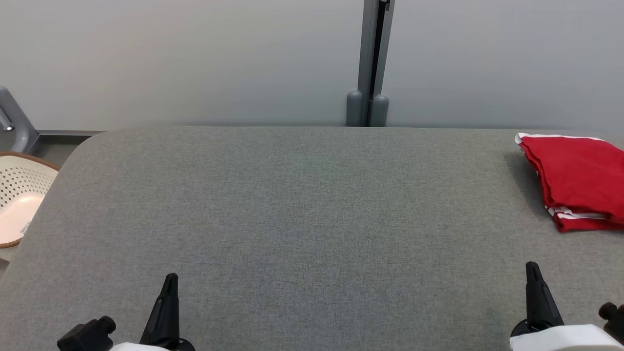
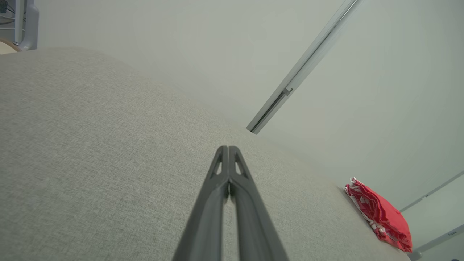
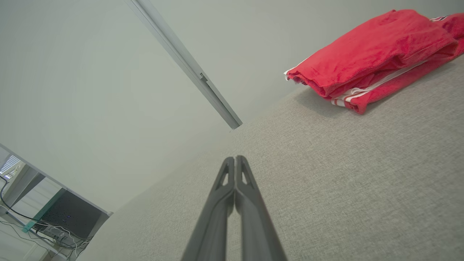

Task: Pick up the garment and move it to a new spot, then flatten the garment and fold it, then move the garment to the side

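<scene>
The garment [image 1: 580, 180] is red with white stripes and lies folded at the far right of the grey table [image 1: 302, 209], partly cut off by the frame edge. It also shows in the left wrist view as the garment [image 2: 380, 215] and in the right wrist view as the garment [image 3: 373, 54]. My left gripper [image 1: 170, 279] rests at the lower left, shut and holding nothing; its tips [image 2: 228, 148] meet. My right gripper [image 1: 531, 267] sits at the lower right, shut and holding nothing, with tips [image 3: 235, 158] together, a short way in front of the garment.
A perforated cream basket [image 1: 17, 195] stands off the table's left edge. A grey wall with a vertical post [image 1: 373, 63] runs behind the table. The table's rounded far-left corner [image 1: 92, 139] is in view.
</scene>
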Robot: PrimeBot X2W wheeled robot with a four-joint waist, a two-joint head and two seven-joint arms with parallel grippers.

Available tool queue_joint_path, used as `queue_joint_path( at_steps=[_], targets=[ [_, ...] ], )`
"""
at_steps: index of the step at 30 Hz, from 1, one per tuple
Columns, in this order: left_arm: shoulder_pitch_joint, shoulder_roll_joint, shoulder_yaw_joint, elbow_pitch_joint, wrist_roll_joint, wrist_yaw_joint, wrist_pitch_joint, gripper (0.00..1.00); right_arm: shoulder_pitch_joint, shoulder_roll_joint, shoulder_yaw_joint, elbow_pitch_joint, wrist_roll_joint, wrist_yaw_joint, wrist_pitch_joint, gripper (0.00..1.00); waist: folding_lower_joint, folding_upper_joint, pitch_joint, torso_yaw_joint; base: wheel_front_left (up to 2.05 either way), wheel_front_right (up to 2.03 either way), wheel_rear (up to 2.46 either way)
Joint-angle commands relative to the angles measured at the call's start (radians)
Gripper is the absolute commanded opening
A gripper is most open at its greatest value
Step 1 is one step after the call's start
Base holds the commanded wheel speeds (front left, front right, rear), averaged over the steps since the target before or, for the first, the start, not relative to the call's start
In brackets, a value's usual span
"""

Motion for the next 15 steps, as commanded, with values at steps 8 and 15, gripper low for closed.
queue_joint_path(
  at_steps=[8,15],
  targets=[
    [-0.053,0.010,0.022,0.001,-0.138,-0.011,0.027,0.00,-0.046,-0.006,-0.015,-0.011,0.134,-0.001,0.033,0.00,0.0000,0.0000,0.003,-0.006,0.00,0.00,0.00],
    [-0.072,0.012,0.034,0.011,-0.235,-0.015,0.048,0.00,-0.059,-0.007,-0.025,-0.010,0.227,-0.001,0.056,0.00,0.0000,0.0000,0.006,-0.011,0.00,0.00,0.00]
  ],
)
